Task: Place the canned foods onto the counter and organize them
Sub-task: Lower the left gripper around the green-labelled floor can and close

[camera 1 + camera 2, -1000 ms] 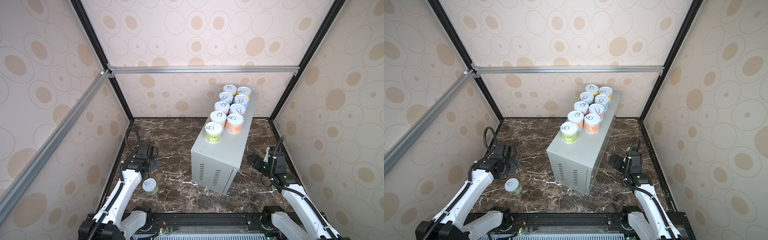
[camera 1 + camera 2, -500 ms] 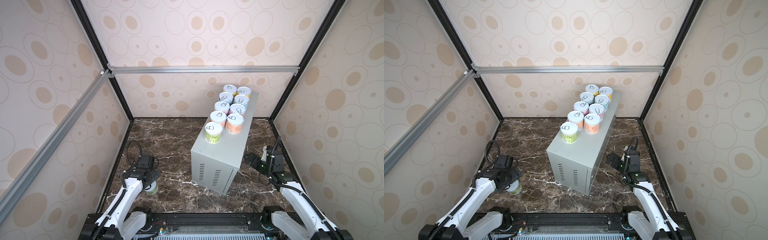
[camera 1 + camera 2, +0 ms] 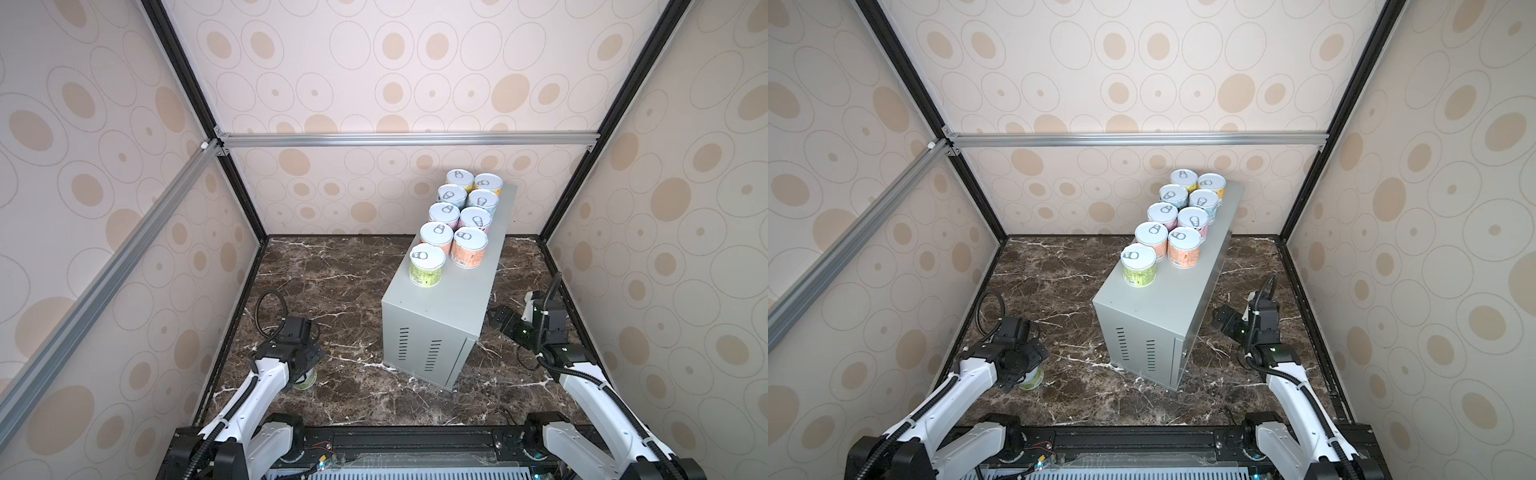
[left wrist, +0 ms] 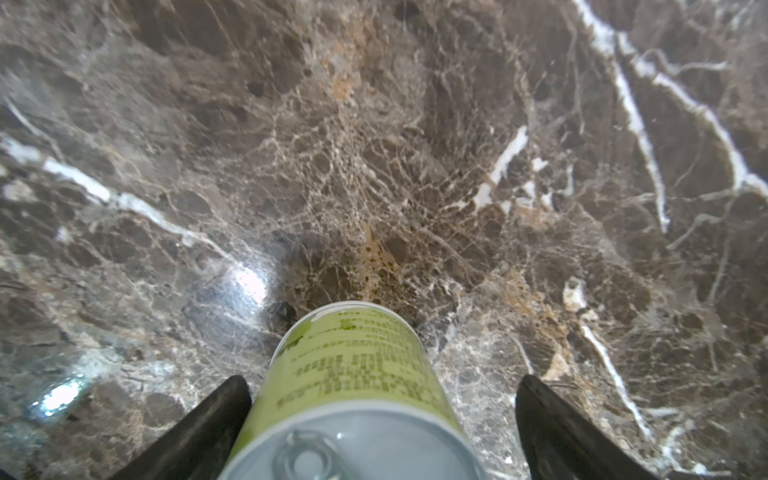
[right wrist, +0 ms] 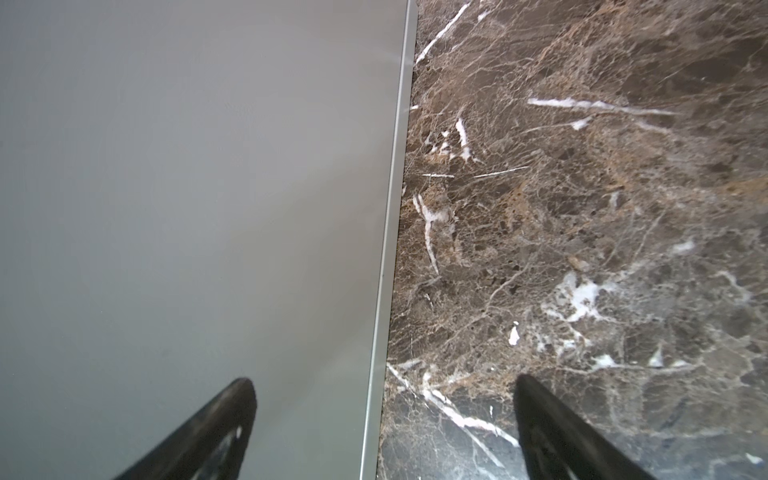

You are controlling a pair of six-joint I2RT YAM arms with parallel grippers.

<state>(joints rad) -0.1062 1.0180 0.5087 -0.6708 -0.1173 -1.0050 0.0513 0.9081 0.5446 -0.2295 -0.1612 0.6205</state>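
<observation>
On the left we see the left gripper low over the marble floor, fingers spread wide either side of an upright green can, one finger close by the label, the other clear of it, not clamped. In the middle the counter carries nine cans in two close rows toward its far end, five in the left row and four in the right. On the right the right gripper sits low beside the counter's long side, fingers apart, nothing between them.
</observation>
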